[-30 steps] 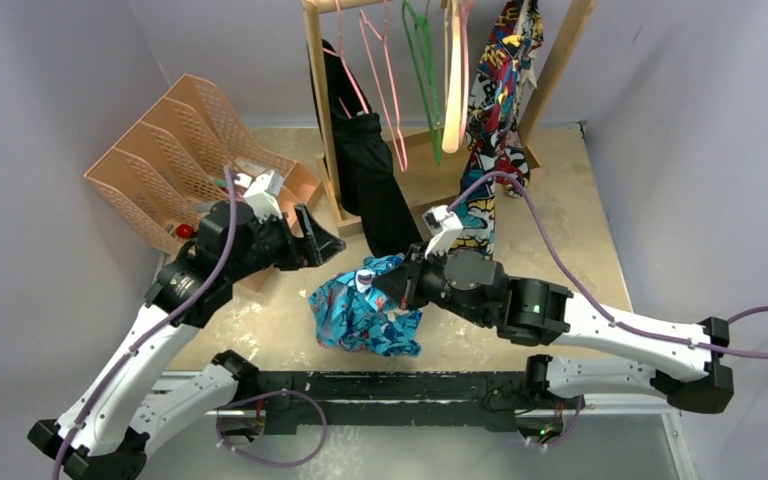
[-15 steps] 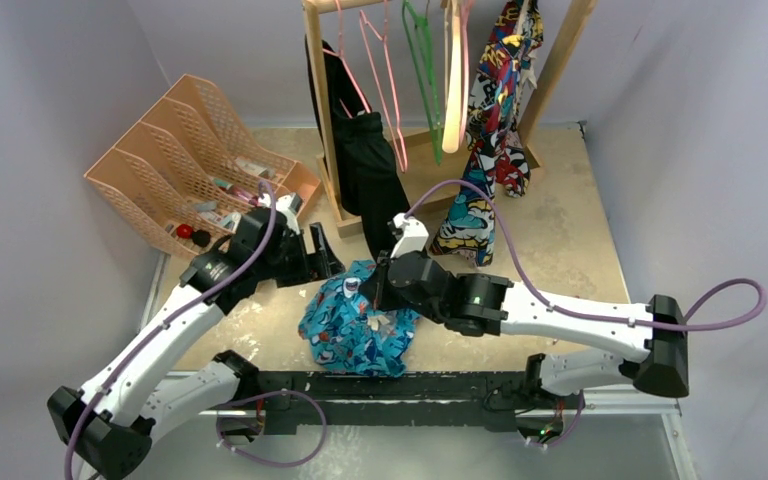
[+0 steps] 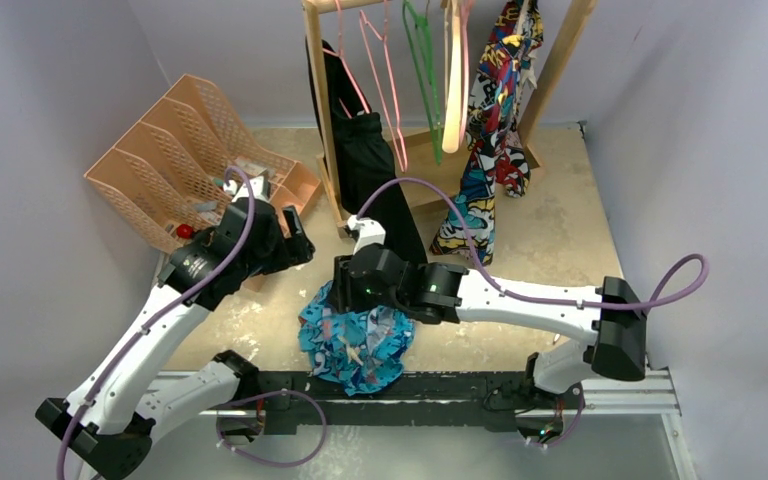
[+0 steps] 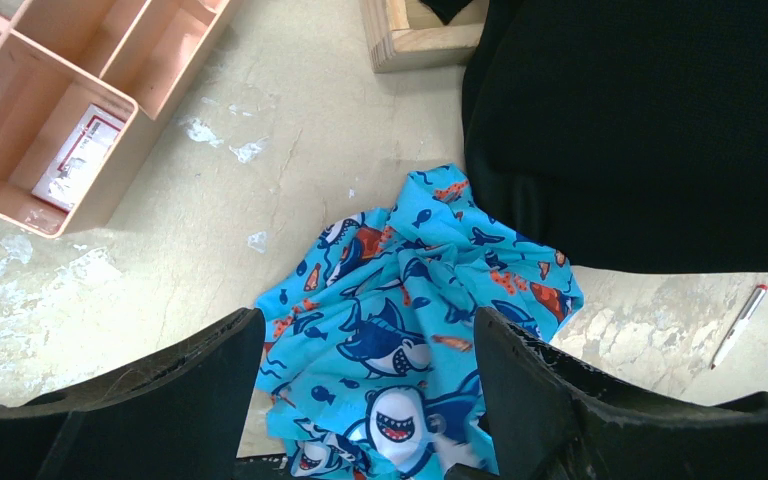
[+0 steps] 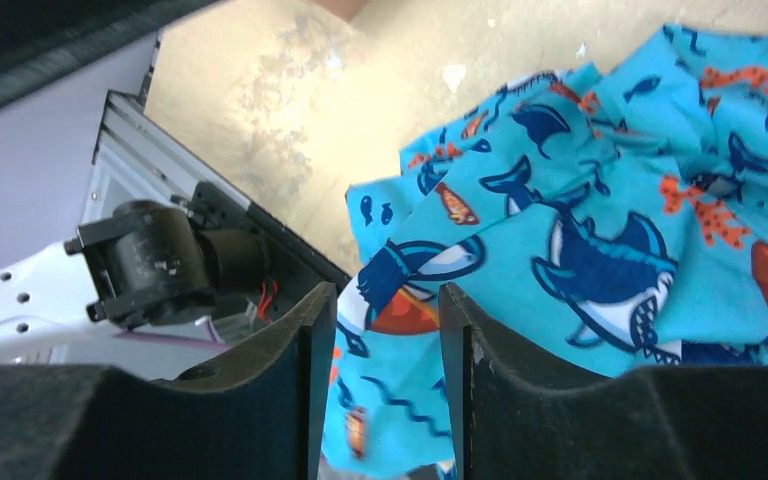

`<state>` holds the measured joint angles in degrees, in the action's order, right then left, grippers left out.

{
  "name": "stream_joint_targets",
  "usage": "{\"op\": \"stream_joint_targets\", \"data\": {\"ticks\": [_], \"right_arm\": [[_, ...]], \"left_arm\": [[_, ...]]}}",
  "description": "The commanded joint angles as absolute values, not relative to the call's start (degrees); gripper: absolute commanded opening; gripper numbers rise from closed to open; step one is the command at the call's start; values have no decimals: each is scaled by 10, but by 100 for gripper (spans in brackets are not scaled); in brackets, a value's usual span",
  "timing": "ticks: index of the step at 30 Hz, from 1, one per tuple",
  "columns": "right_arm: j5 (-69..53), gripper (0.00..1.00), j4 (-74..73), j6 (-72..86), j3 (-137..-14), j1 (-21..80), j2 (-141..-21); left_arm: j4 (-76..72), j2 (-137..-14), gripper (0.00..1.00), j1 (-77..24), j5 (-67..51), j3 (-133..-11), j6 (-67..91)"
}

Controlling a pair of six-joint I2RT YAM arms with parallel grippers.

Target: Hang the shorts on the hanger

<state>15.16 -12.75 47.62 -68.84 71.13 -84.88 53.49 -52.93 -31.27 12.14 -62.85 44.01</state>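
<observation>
The turquoise shark-print shorts [image 3: 355, 345] lie crumpled on the table near its front edge; they also show in the wrist views as shorts [image 4: 410, 300] and shorts [image 5: 600, 220]. The pink hanger [image 3: 392, 90] hangs on the wooden rack at the back. My right gripper [image 3: 338, 292] hovers over the upper left part of the heap; in its wrist view the right gripper [image 5: 385, 300] has its jaws apart with fabric lying below the gap. My left gripper [image 3: 295, 235] sits up and left of the shorts. Seen from its own wrist, the left gripper [image 4: 365, 330] is wide open above the cloth.
A peach file organiser [image 3: 180, 140] stands at the back left. The wooden rack [image 3: 320, 110] carries a black garment [image 3: 370, 170], a green hanger [image 3: 422, 70], a cream hanger [image 3: 452, 90] and a comic-print garment [image 3: 490, 110]. A pen [image 4: 742, 325] lies on the table.
My right arm swung left and toward the front edge with the shorts, then its jaws opened and the shorts settled flatter on the table. The left gripper drew back slightly left.
</observation>
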Motion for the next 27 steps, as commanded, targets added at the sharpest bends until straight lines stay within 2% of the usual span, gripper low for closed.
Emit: {"op": "stream_joint_targets", "data": {"ticks": [1,10,15,18,22,27], "right_arm": [[124,46,-198,522,-684,711,-808],[169,53,-299,653,-620,711,-711],[196,55,-362,787,-566,711,-675],[187,55,-341,834,-507,711,-650],[154,54,-238,838,-441,711,-615],[139,53,-194,900,-381,711,-611]], "left_arm": [[527,-520,74,-312,103,-647,443],[434,-525,72,-313,-71,-587,427],[397,-549,73,-313,-147,-554,415],[378,-555,73,-313,-175,-534,408],[333,-576,73,-319,-210,-491,425],[307,-601,76,-346,-201,-469,430]]}}
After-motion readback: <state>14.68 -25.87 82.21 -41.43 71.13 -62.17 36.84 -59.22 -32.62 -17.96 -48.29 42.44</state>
